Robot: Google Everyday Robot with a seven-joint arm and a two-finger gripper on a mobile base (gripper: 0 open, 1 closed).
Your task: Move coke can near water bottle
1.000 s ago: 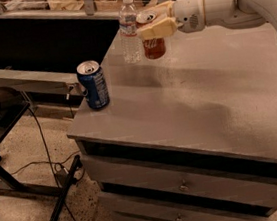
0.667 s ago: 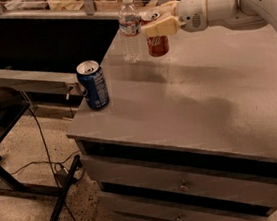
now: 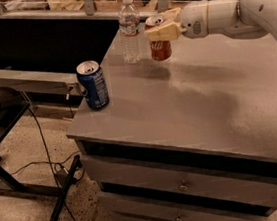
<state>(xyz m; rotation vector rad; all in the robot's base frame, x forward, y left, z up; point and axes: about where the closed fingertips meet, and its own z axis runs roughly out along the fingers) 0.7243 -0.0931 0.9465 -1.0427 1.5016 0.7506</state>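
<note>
The red coke can (image 3: 160, 48) stands upright on the grey cabinet top (image 3: 197, 100) at the far side, just right of the water bottle (image 3: 129, 30), a clear bottle with a white cap. A small gap separates them. My gripper (image 3: 159, 29) comes in from the right on the white arm (image 3: 227, 16) and is starting to open around the upper part of the can. The can's base looks to be on or just above the surface.
A blue soda can (image 3: 93, 84) stands upright near the front left corner of the cabinet top. The cabinet has drawers (image 3: 182, 182) below. A dark stand with cables (image 3: 11, 138) is on the floor at left. Shelving clutter lies behind.
The gripper and the coke can have shifted slightly to the right and a little down, staying next to the water bottle. The blue can and bottle have not moved.
</note>
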